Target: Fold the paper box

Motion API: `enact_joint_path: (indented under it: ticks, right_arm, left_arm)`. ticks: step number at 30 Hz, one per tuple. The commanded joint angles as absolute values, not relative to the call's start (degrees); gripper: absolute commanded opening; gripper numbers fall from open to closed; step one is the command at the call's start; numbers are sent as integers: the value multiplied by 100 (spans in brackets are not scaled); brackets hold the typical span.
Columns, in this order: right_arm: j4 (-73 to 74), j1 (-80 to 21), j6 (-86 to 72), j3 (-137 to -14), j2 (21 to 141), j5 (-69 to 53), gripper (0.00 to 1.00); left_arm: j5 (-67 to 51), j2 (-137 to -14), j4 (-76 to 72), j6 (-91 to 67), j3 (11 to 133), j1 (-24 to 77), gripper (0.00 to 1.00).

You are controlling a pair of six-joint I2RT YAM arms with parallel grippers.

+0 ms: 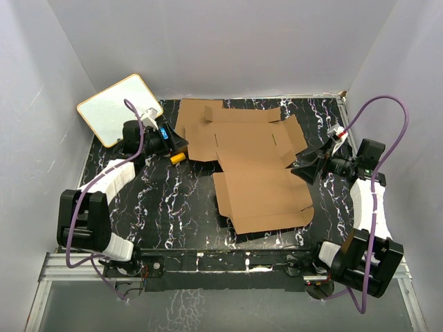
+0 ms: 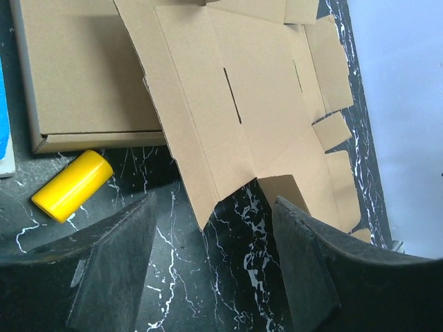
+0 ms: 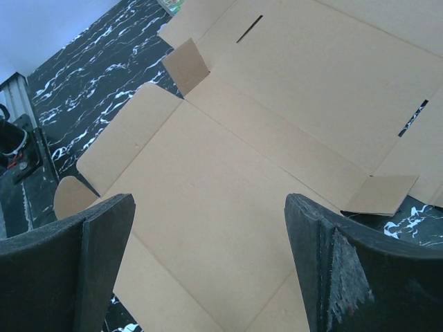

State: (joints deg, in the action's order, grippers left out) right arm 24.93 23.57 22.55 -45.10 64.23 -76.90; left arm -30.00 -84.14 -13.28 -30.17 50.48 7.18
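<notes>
**Top external view.** The paper box (image 1: 256, 166) lay unfolded and flat on the tabletop (image 1: 173, 207), between the two arms. The left fingers (image 1: 177, 142) stood at its left edge and the right fingers (image 1: 305, 170) at its right edge. A yellow cylinder (image 1: 178, 158) lay below the left fingers.

**Left wrist view.** The left fingers (image 2: 118, 263) were parted and held nothing. A corner of the paper box (image 2: 235, 104) lay well below them, ahead of the tips. The sheet overlapped a flat closed box (image 2: 83, 69), and the yellow cylinder (image 2: 72, 185) lay well below the left-hand finger.

Caution: a closing move from this position would probably close on air above the corner instead of lifting it. It would also pass clear of the cylinder.

**Right wrist view.** The right fingers (image 3: 325, 263) were spread wide and empty, poised over the large panel of the paper box (image 3: 228, 194). There was no contact with the panel. Two small tabs stood slightly raised at the panel's far crease.

Caution: the flat panel offered no edge between the tips. Pressing down there would likely slide the whole sheet or bend it away from a crease.
</notes>
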Motion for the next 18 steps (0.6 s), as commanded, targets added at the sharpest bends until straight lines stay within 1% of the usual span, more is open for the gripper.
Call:
enact_joint_path:
  ticks: [1,3,7,11,18]
  right_arm:
    - [2042,2338,2247,-4433,6413,-7680,98]
    - [2037,2338,2245,-4427,6372,-7695,99]
    - [2011,2349,2254,-4421,6381,-7484,99]
    - [2015,2382,2260,-4439,6621,-7436,99]
    - [2358,2470,2590,-4507,6736,-7428,98]
  left_arm:
    - [-2957,-8378,-1498,-3210,5002,684,65]
    - [-3010,-8486,-1399,-3302,5097,705,65]
    - [-2543,-8490,-1090,-3041,5203,865,66]
    - [-2256,-8873,-704,-2834,5552,1077,66]
    - [-1813,-9281,-1202,-3094,5546,1193,66]
